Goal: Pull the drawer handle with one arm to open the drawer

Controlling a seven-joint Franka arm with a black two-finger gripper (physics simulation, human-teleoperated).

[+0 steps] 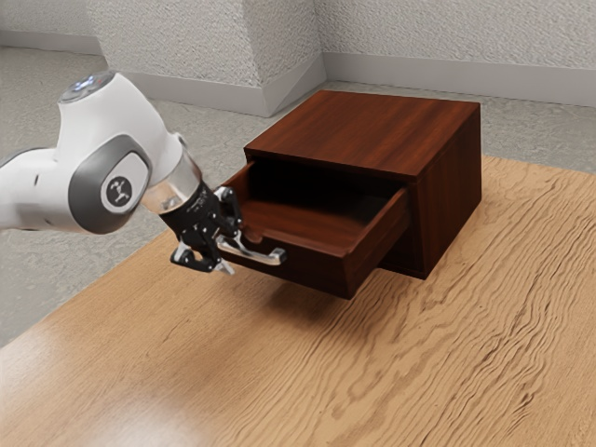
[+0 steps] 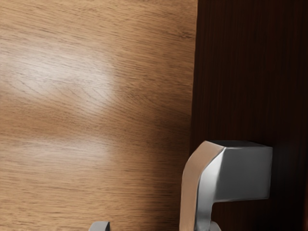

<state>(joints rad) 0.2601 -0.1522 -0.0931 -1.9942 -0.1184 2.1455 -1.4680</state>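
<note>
1. The wooden drawer [image 1: 321, 233] stands well out of its dark cabinet [image 1: 372, 130]. Its inside floor is open to view, and its front hangs clear over the desk [image 1: 391, 372].
2. The silver drawer handle [image 1: 261, 252] runs across the drawer front, on the side facing the exterior view's left.
3. The claw [image 1: 207, 263] sits at the end of the handle nearest the arm [image 1: 102, 177], right against the bar. I cannot tell whether it is clamped on the bar or only set about it.
4. In the wrist view one bent post of the handle [image 2: 226, 175] shows close under the hand. It is fixed to the dark drawer front [image 2: 250, 72], with the pale desk [image 2: 96, 96] beyond it.
5. Judged from how things lie, most of the opening looks done, since a good part of the drawer's length is already out of the cabinet.
6. The back of the drawer is hidden in the cabinet's shadow, so I cannot say how much travel is left.
7. What remains is probably a short further pull in line with the drawer's slide, if any. The pull should stay level so the handle does not slip from the claw.
</note>
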